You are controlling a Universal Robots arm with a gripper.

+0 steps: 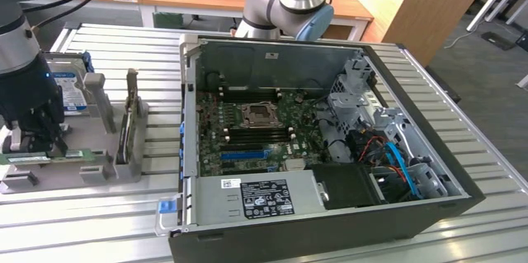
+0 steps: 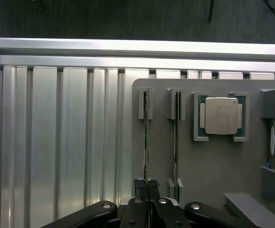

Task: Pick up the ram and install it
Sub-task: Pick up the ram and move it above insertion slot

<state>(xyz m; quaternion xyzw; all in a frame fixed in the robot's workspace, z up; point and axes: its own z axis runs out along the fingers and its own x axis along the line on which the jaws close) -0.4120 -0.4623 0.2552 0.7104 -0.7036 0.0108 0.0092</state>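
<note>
Fingers (image 2: pixel 140 186) tight on the ram (image 2: pixel 146 128)

UR arm (image 1: pixel 18 43): silver tube links, pale-blue caps (image 1: pixel 318 25) on the joints, black cables (image 1: pixel 62 4) alongside, small blue light (image 1: pixel 46 76) at the wrist. Gripper (image 2: pixel 148 184) all black, angular linkage bars, 4 bright round screw heads (image 2: pixel 137 202), 2 narrow fingers (image 2: pixel 140 184).

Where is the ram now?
At the exterior view's left, the ram is held edgewise just above the grey holder, clamped by the gripper, beside another stick.
</note>
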